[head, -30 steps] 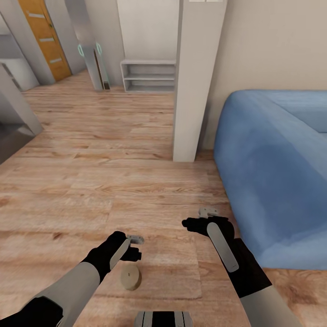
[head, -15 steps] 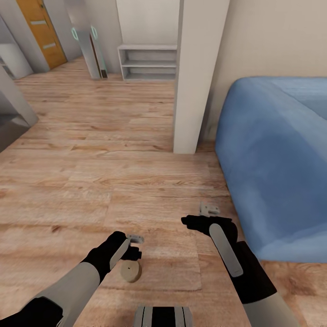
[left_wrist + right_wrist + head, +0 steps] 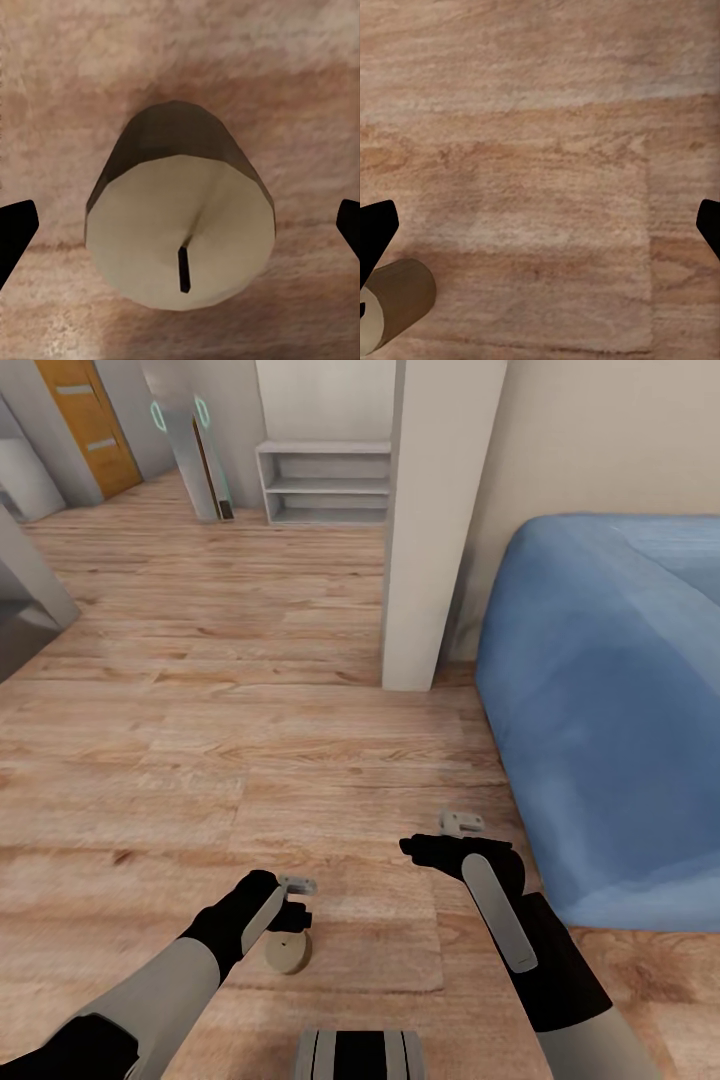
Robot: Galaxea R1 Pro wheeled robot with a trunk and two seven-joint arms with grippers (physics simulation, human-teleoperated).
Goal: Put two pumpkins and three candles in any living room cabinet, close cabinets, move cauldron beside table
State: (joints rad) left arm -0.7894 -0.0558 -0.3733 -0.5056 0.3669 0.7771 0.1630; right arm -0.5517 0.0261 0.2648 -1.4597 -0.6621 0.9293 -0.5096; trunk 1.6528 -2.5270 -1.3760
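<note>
Head view, floor: I see a wood floor with both my arms reaching down over it.
Head view, left gripper: my left gripper hangs right above a candle, which stands upright on the floor just under the fingertips.
Head view, right gripper: my right gripper hovers over bare boards, well apart from the candle and near a blue sofa.
Head view, background: a white pillar stands beyond the right gripper; farther off are a grey shelf and an orange door.
Left wrist view, candle: the candle sits centred between the two dark fingertips, pale top and wick facing me.
Left wrist view, jaws: spread wide, each fingertip clear of the candle, touching nothing.
Right wrist view, jaws: also spread wide over the floor, one fingertip at each edge, nothing between them.
Right wrist view, candle: the candle is off to one side, outside the jaws, near one fingertip.
</note>
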